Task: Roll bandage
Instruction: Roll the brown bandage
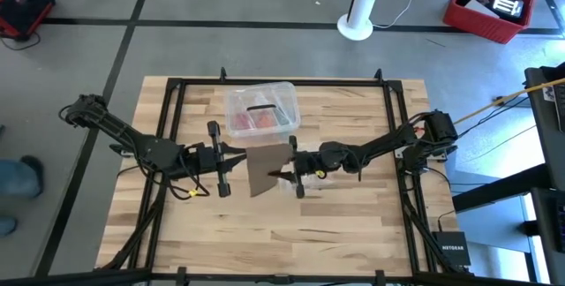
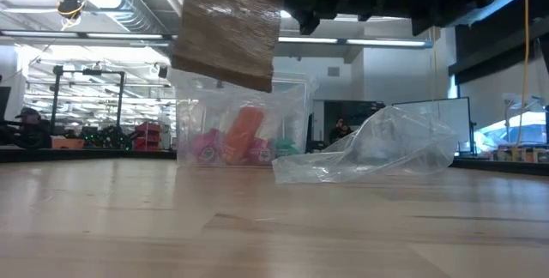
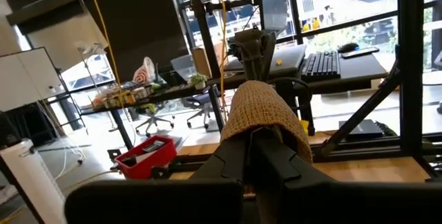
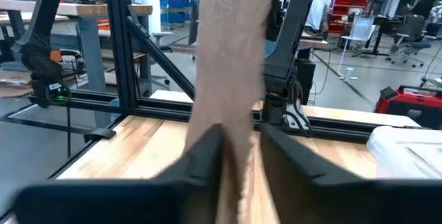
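Bandage: high view, brown strip slung between both hands above tabletop centre, left hand and right hand facing each other.
Low view: bandage hangs clear of wood, clear box and plastic bag behind.
Left wrist view: fingers pressed together, pinching bandage.
Right wrist view: fingers closing on hanging strip.
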Controlling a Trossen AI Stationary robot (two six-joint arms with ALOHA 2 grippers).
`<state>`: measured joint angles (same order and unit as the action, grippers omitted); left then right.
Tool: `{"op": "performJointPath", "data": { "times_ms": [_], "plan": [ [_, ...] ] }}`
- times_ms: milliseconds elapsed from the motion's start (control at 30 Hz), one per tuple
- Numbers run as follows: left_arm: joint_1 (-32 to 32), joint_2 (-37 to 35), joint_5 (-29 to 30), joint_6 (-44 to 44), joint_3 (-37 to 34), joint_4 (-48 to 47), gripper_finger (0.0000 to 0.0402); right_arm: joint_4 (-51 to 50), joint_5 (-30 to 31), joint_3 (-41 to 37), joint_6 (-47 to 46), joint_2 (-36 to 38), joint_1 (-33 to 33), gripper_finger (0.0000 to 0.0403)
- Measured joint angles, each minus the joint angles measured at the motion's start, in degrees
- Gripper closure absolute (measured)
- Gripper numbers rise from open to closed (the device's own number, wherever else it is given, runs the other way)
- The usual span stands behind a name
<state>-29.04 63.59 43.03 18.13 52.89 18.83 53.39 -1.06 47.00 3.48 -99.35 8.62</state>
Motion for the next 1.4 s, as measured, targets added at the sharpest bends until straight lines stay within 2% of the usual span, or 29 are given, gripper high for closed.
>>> {"op": "performJointPath", "data": {
  "times_ms": [100,133,267,433,500,600,800,933,1200,1400],
  "plan": [
    [0.0,0.0,-1.7,-0.3,0.0,0.6,0.0402,-0.9,0.0,0.0,2.8,0.0,0.0,0.0378],
    [0.0,0.0,-2.7,-0.8,0.0,0.8,0.0402,-1.3,0.2,0.0,4.3,0.0,0.0,0.039],
    [-0.1,0.0,-8.7,-3.3,0.0,1.0,0.0402,-1.1,4.8,0.0,8.6,0.1,-0.1,0.0388],
    [-0.8,0.0,-18.6,-10.8,0.0,-2.3,0.0402,1.5,14.8,0.0,22.3,0.5,-0.4,0.0394],
    [-1.3,0.0,-20.8,-13.8,0.0,-4.3,0.0402,3.1,18.9,0.0,27.9,0.5,-0.8,0.0389],
    [-2.1,0.2,-22.1,-17.9,0.0,-7.4,0.0402,4.8,21.9,0.0,35.1,0.9,-2.1,0.0392],
    [-2.7,0.3,-21.9,-26.6,0.0,-15.7,0.0402,5.3,23.5,0.3,45.1,5.1,-3.2,0.0394],
    [-2.6,0.5,-18.1,-31.5,0.0,-20.6,0.0402,5.3,23.4,0.3,51.6,8.7,-3.0,0.0391],
    [0.6,1.2,-11.0,-40.4,0.0,-30.0,0.0402,5.1,16.2,0.3,53.8,14.3,-2.9,0.0397],
    [4.1,1.3,-5.3,-43.3,0.0,-34.3,0.0402,4.7,11.6,2.0,53.8,16.0,2.2,0.0394]
  ]
}}
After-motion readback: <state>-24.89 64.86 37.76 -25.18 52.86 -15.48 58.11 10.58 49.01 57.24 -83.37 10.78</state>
